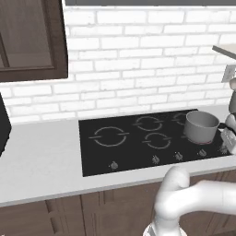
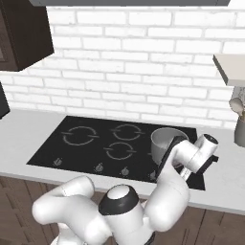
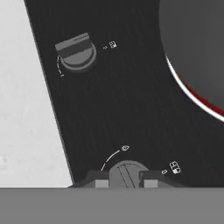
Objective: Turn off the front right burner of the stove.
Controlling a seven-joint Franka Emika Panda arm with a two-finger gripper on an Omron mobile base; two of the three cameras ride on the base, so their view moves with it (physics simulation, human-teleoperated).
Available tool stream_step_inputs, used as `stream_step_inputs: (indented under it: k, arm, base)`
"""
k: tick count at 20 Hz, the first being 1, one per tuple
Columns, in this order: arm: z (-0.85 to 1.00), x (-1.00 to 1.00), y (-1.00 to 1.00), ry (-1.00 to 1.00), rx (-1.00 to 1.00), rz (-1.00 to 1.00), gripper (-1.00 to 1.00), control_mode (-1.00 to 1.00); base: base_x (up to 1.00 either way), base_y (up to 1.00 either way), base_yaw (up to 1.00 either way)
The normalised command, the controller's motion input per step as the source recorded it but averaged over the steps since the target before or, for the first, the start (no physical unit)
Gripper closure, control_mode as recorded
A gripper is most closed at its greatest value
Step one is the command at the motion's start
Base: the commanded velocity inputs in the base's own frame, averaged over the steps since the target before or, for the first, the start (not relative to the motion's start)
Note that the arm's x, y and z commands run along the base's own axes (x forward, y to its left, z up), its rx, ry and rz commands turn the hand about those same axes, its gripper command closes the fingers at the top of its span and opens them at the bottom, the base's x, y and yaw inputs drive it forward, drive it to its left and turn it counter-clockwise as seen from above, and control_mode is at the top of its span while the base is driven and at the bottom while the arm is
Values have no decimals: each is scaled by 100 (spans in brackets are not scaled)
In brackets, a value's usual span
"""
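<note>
Gripper (image 3: 125, 180) at a stove (image 1: 138, 152) knob (image 3: 126, 171)

Hand view: fingertips flank the round grey knob, apparently pinching it; red glow rims the front right burner (image 3: 205, 103) under the grey saucepan (image 1: 201, 126).

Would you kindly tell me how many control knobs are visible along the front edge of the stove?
5, all along the stove front: left knob, second knob, third knob, fourth knob below the saucepan, right knob at the gripper. The arm may hide more.
</note>
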Motion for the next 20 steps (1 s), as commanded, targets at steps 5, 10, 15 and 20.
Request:
stream_step_inputs:
  k: [5, 10, 15, 20]
  arm:
    - [0, -50, -5, 9, 21, -57, 100, -100]
    - [0, -55, 0, 1, 12, -72, 100, -100]
    - [0, -40, 0, 0, 3, -83, 100, -100]
    - [0, -27, 0, 0, 0, -85, 100, -100]
  base:
    - [0, 0, 0]
    - [0, 0, 0]
    - [0, 0, 0]
    - [0, 0, 0]
